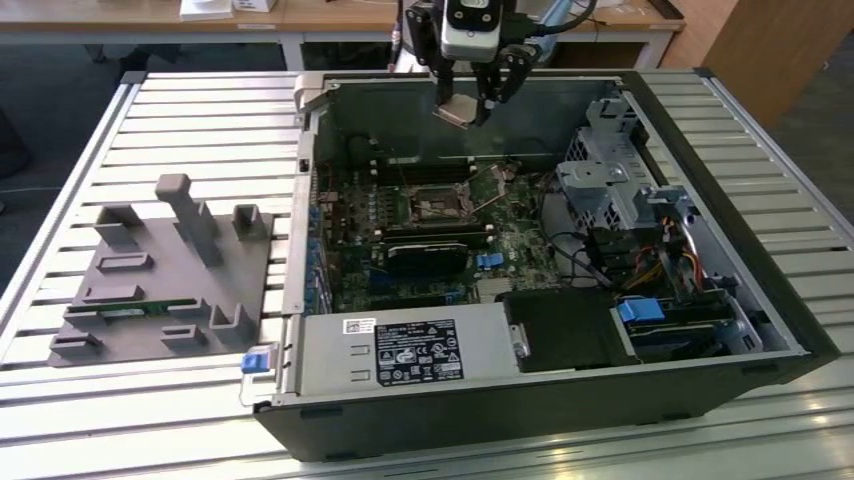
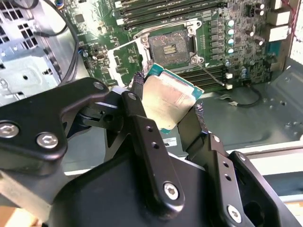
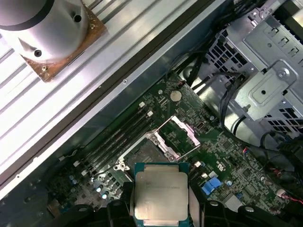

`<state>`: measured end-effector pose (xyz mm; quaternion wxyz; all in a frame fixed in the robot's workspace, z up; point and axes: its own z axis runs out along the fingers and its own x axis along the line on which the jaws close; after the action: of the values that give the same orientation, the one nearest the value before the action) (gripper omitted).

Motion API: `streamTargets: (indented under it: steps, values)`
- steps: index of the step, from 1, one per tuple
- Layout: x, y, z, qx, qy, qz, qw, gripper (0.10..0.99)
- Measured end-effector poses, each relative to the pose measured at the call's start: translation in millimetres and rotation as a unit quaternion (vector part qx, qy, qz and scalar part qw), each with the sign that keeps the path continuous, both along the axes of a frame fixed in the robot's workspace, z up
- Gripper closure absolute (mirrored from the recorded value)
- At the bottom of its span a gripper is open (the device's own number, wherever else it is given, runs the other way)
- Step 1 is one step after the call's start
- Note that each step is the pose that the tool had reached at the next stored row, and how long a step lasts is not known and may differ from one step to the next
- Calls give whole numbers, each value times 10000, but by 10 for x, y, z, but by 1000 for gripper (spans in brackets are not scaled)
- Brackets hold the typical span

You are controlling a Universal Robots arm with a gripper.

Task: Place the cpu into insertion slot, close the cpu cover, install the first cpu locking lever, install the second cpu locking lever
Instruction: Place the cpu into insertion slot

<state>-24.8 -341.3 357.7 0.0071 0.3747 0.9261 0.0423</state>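
My gripper [image 1: 470,105] hangs over the far wall of the open computer case, shut on the cpu [image 1: 458,109]. In both wrist views the cpu [image 2: 166,101] [image 3: 161,191] is a flat square chip with a dull silver top and green rim, pinched at opposite edges by the black fingers [image 2: 137,101]. It is tilted and well above the board. The insertion slot [image 1: 438,205] [image 2: 169,47] [image 3: 147,153] lies bare on the green motherboard, dark in the centre. Its cpu cover [image 3: 182,132] stands swung open beside it.
The case [image 1: 747,300] lies on a slatted metal table [image 1: 174,110]. Drive cages and cables [image 1: 621,200] fill the exterior view's right side; memory slots [image 2: 161,7] run beside the socket. A grey fixture [image 1: 160,270] sits at the exterior view's left.
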Motion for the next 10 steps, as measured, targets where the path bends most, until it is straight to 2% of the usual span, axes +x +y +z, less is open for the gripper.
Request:
streamTargets:
  steps: [5, 10]
  values:
    - [0, 2, -12, 0, 0, -266, 9996, 545]
    - [0, 4, -24, 0, 1, -533, 9986, 545]
